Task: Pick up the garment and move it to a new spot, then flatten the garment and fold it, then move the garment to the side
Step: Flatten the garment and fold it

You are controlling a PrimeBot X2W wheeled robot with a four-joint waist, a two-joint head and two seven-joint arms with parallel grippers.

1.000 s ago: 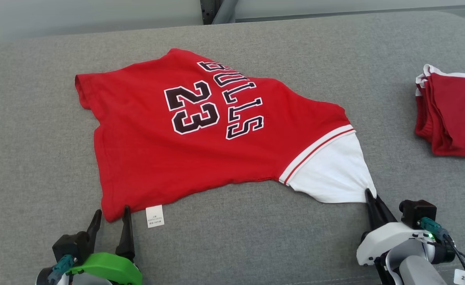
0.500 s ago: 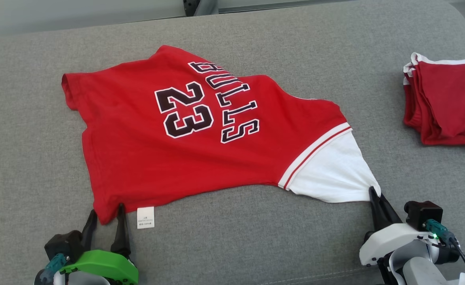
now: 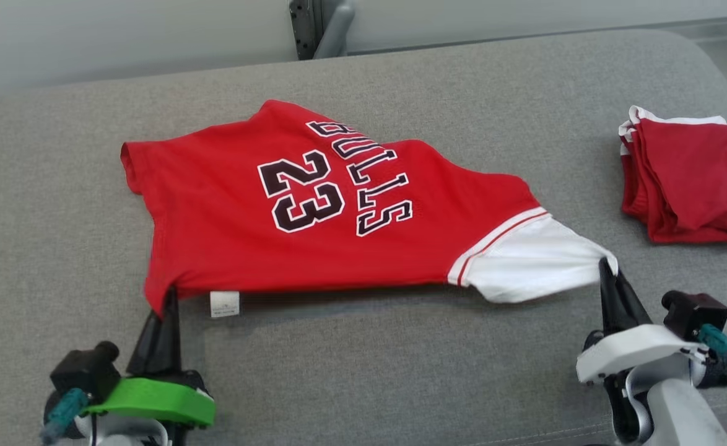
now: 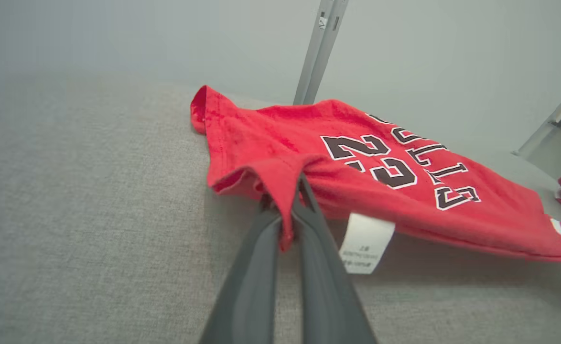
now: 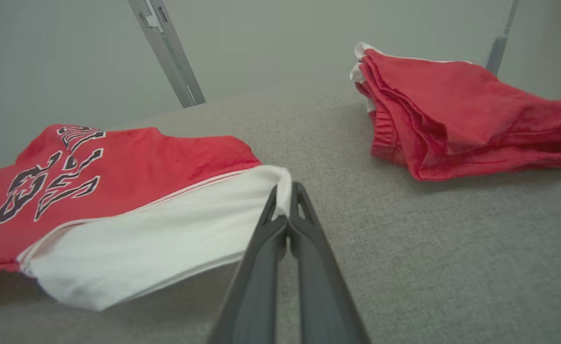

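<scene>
The garment [image 3: 314, 229] is a red jersey with "BULLS 23" in black and a white sleeve at its right end, spread on the grey cushion. Its near edge hangs lifted off the surface, with a shadow beneath. My left gripper [image 3: 169, 300] is shut on the red near-left corner; the left wrist view shows the garment [image 4: 357, 162] with red cloth pinched between the fingers [image 4: 261, 248]. My right gripper [image 3: 605, 267] is shut on the tip of the white sleeve, and in the right wrist view the garment [image 5: 132, 191] ends in white cloth clamped in that gripper [image 5: 285, 191].
A folded pile of red clothes [image 3: 688, 176] lies at the right, also in the right wrist view as the pile [image 5: 457, 114]. A white care label [image 3: 224, 303] hangs from the jersey's near edge. A grey wall and metal post [image 3: 304, 28] stand behind the cushion.
My left gripper has closed on the red corner it was straddling. Both grippers have lifted the near edge off the cushion. The camera has shifted.
</scene>
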